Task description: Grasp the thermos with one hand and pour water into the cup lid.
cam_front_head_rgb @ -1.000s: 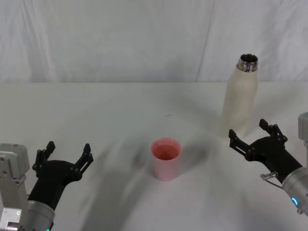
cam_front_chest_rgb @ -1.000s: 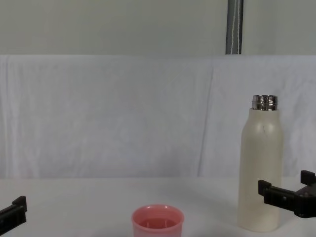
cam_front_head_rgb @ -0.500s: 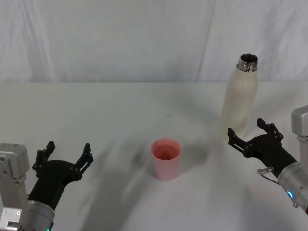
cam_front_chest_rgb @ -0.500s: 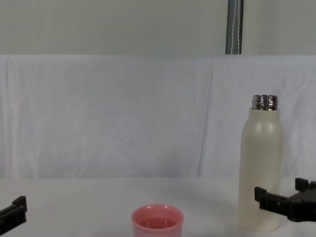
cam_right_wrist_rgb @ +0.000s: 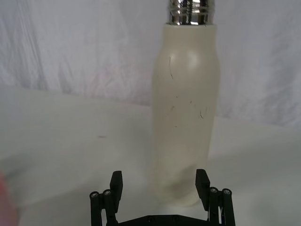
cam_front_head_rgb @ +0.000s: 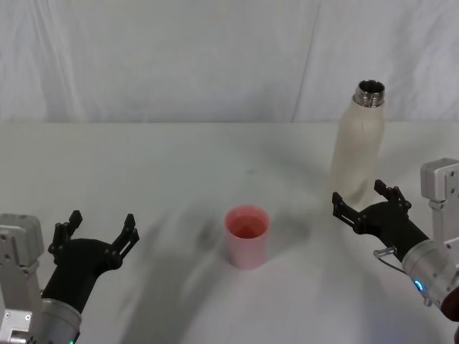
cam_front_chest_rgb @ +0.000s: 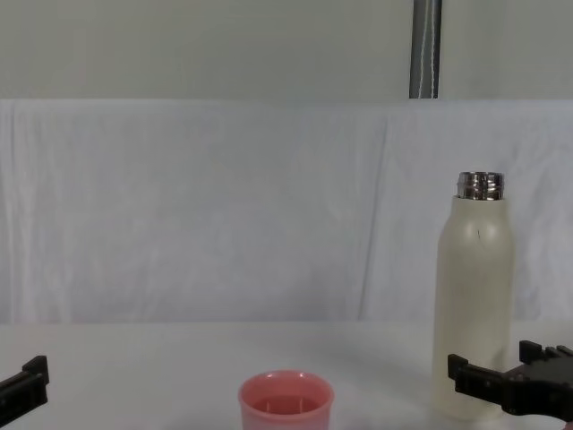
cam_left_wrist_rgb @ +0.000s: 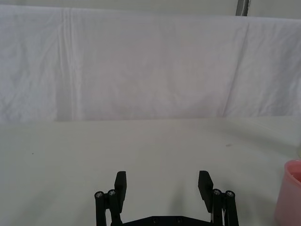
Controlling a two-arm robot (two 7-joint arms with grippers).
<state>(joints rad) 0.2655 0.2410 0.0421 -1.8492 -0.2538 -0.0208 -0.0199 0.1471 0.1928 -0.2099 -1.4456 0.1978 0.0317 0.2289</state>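
My right gripper (cam_front_head_rgb: 362, 206) is spread wide and grips nothing. The bottle (cam_front_head_rgb: 357, 147) stands upright just ahead of my fingertips; from my wrist its base sits in line with the gap between my two fingers (cam_right_wrist_rgb: 115, 184), not yet touched by either. Its steel neck (cam_right_wrist_rgb: 191, 11) is uncapped. The pink cup (cam_front_head_rgb: 247, 236) stands upright on the white table (cam_front_head_rgb: 143, 165), off to the inner side of my right fingers and well apart from the bottle. My left gripper (cam_front_head_rgb: 100, 231) rests low at my left side, fingers released and parted, with the cup off to its inner side.
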